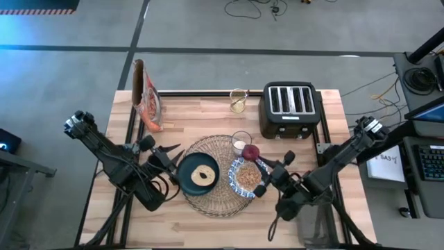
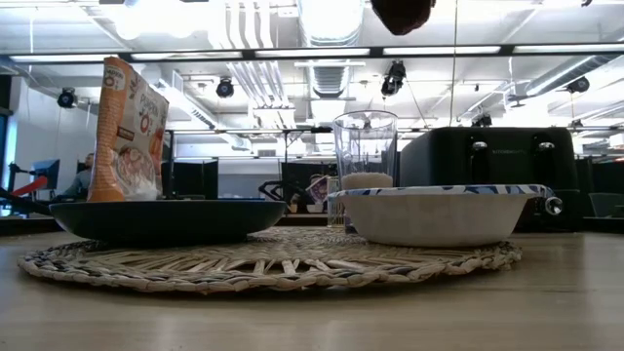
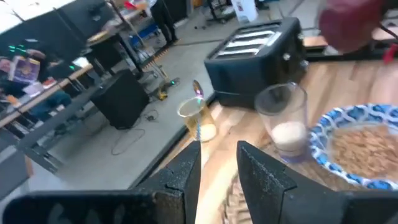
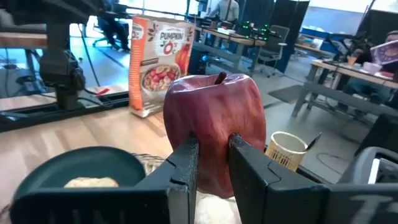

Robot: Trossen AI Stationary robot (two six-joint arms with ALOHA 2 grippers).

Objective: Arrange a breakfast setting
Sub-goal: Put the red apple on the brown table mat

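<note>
Two grippers are working over the placemat (image 1: 211,173). Right gripper (image 4: 211,163) is clamping a red apple (image 4: 214,127), hovering above the bowl (image 1: 246,178) of cereal, near the glass (image 1: 241,144). Left gripper (image 1: 168,158), fingers slightly parted and holding nothing, is sitting just left of the plate (image 1: 198,174).

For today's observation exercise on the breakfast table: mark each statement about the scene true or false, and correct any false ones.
1. The right gripper holds a red apple. True.
2. The plate is empty. False: a round piece of bread lies on it.
3. The bowl holds cereal. True.
4. The toaster stands on the placemat. False: it stands on the bare table beyond the mat.
5. The glass stands between bowl and toaster. True.
</note>
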